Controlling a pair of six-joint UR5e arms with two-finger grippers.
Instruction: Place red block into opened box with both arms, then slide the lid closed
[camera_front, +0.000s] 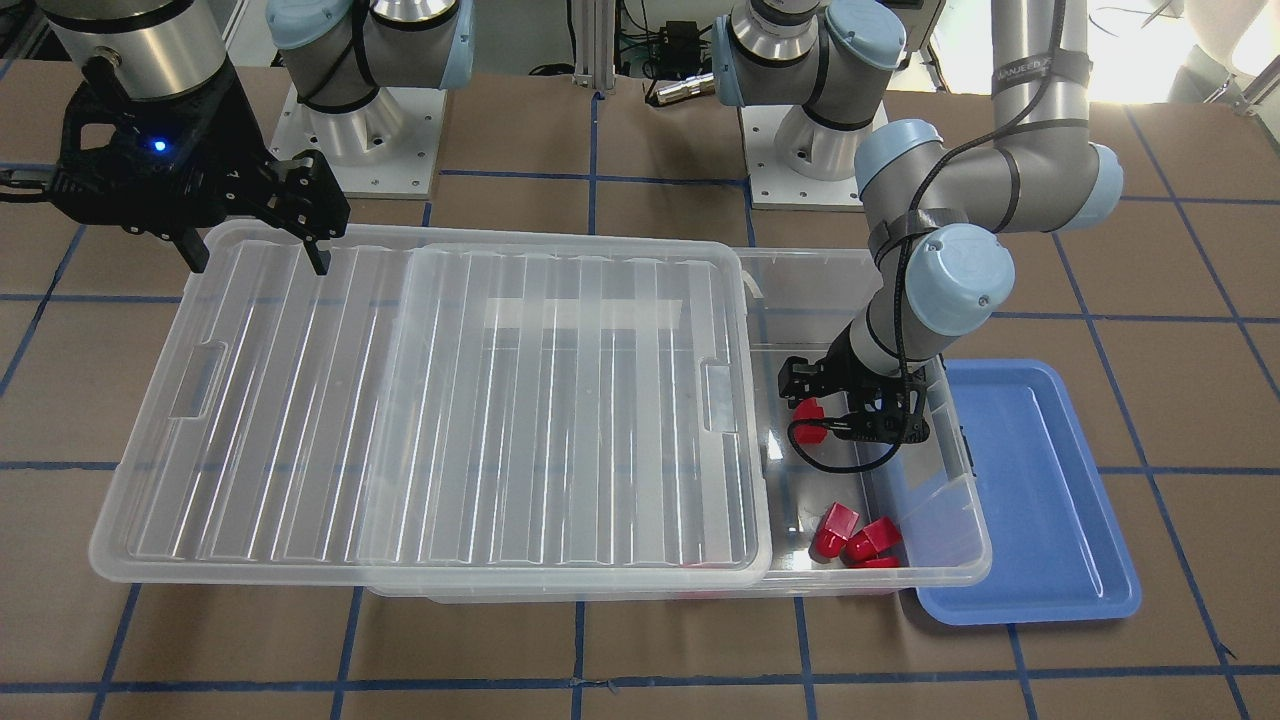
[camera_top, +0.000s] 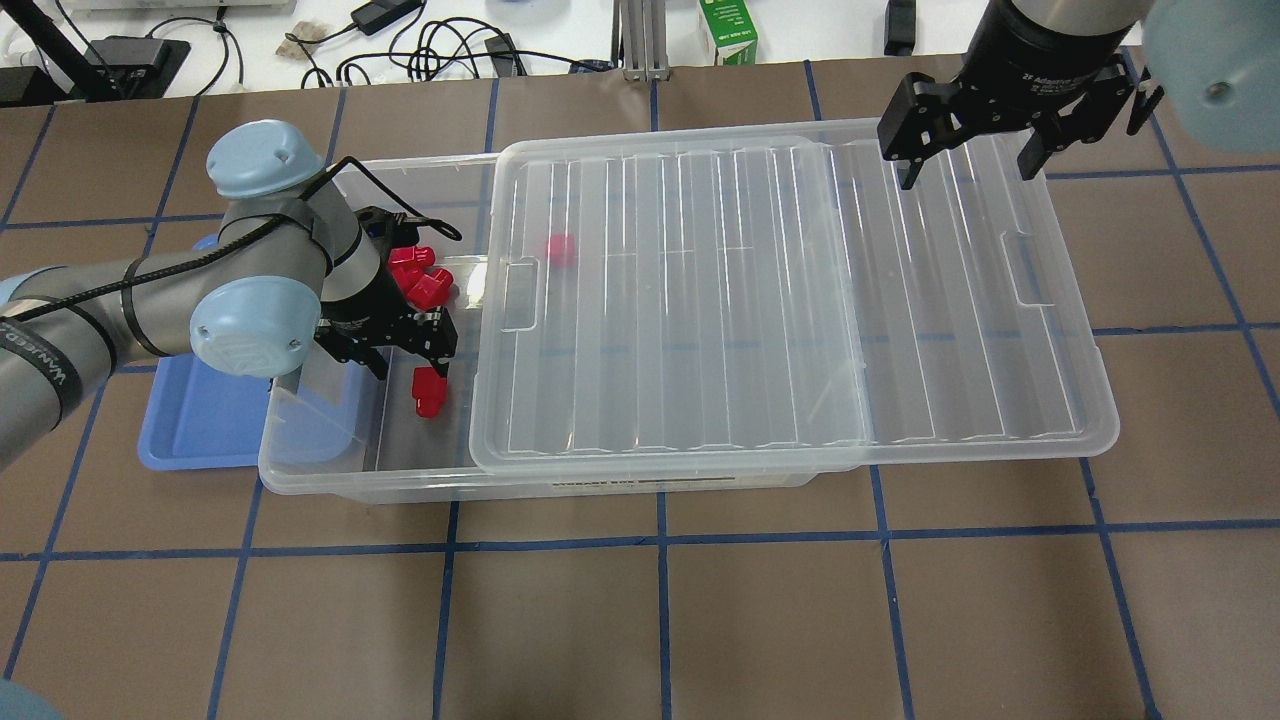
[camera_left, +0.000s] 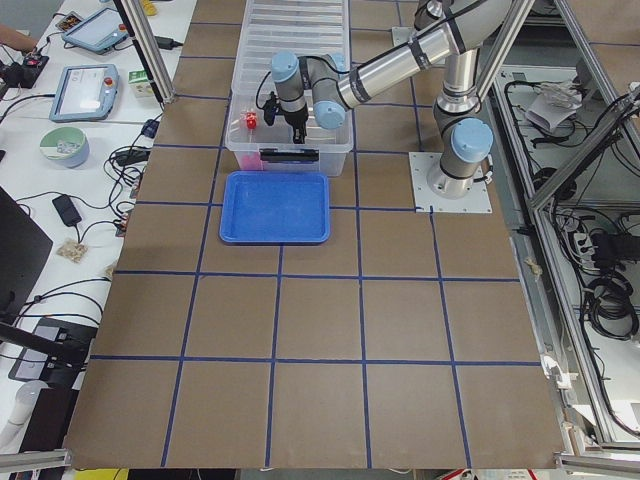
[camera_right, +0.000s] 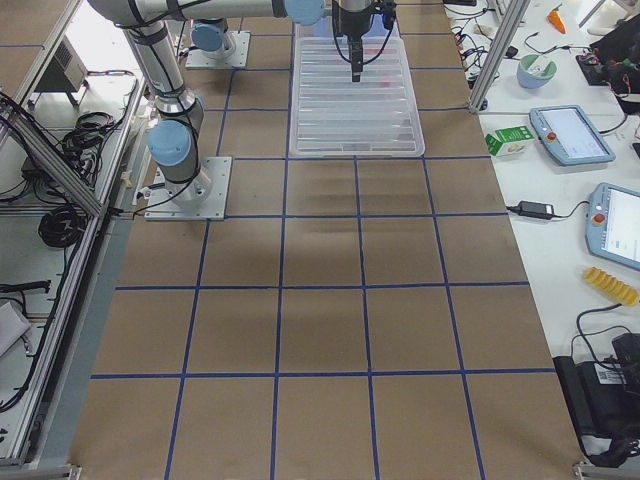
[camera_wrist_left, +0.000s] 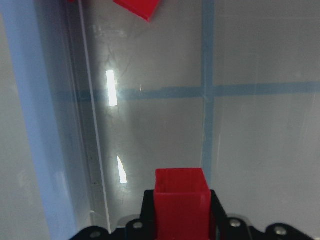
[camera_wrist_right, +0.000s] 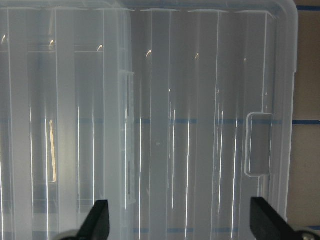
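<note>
The clear box (camera_top: 360, 485) lies across the table with its ribbed lid (camera_top: 700, 300) slid toward my right, leaving the box's left end uncovered. My left gripper (camera_top: 432, 378) reaches down into that uncovered end, opening to let go of the red block (camera_top: 430, 392). The left wrist view shows the red block (camera_wrist_left: 181, 200) loose between the opening fingers. In the front view the red block (camera_front: 808, 434) is low inside the box (camera_front: 970, 480). My right gripper (camera_top: 968, 170) hovers open over the lid's far right corner (camera_front: 258, 262), holding nothing, with the lid (camera_wrist_right: 165, 125) spread below it.
A bunch of like red blocks (camera_top: 415, 275) lies in the box's far left corner, and one more red block (camera_top: 560, 248) shows through the lid. A shallow blue tray (camera_top: 200, 420) sits against the box's left end. The lid overhangs the box on the right.
</note>
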